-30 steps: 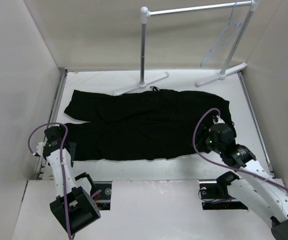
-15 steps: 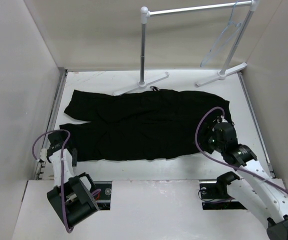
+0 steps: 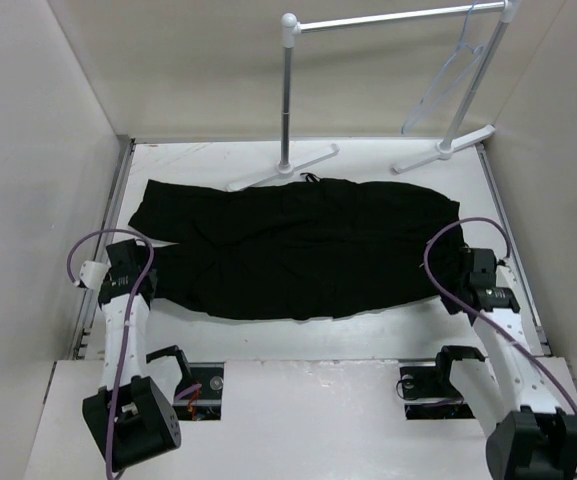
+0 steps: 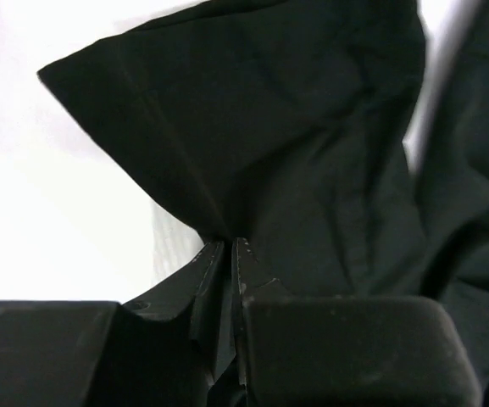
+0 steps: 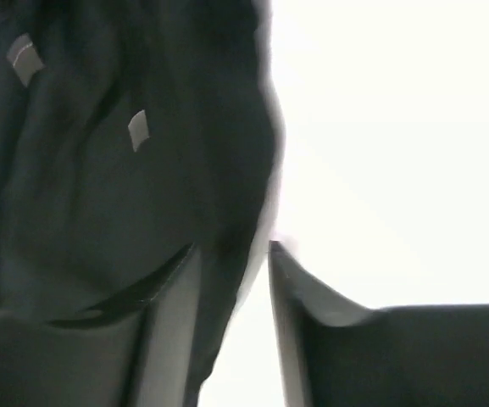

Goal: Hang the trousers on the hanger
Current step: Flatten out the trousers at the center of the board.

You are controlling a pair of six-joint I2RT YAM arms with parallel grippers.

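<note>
Trousers: the trousers (image 3: 298, 250) lie spread across the middle of the worktop (image 3: 308, 335), with the leg ends toward 9 o'clock and the waist end toward 3 o'clock.

Left claw: the left claw (image 4: 230, 246) is pinched tight on a fold of cloth at the near leg's end, at about 8 o'clock on the garment. In the wrist view the fabric rises from the pinch like a small tent.

Change, left: a second ago this claw stood wider and was just off that corner. It has since come in and closed. The near-left corner of the leg now sits drawn in from where it lay.

Right claw: the right claw (image 5: 231, 248) is part-way apart and sits astride the edge of the cloth, with fabric in the gap. The fingers are not seen clamping it.

Change, right: the arm has swung out from over the cloth to the garment's 3 o'clock end.

Hanger: the hanger (image 3: 446, 85) hangs from the rack (image 3: 288, 90) at 1 o'clock. It is well apart from the trousers, and nothing touches it.

Meaning: one end looks secured and the other is about to be. The task is still early, since the garment has not left the worktop.

Next: the right claw probably needs to finish closing before any lift.

Risk: the left claw's thin pinch at the hem could slip under the cloth's weight.
</note>
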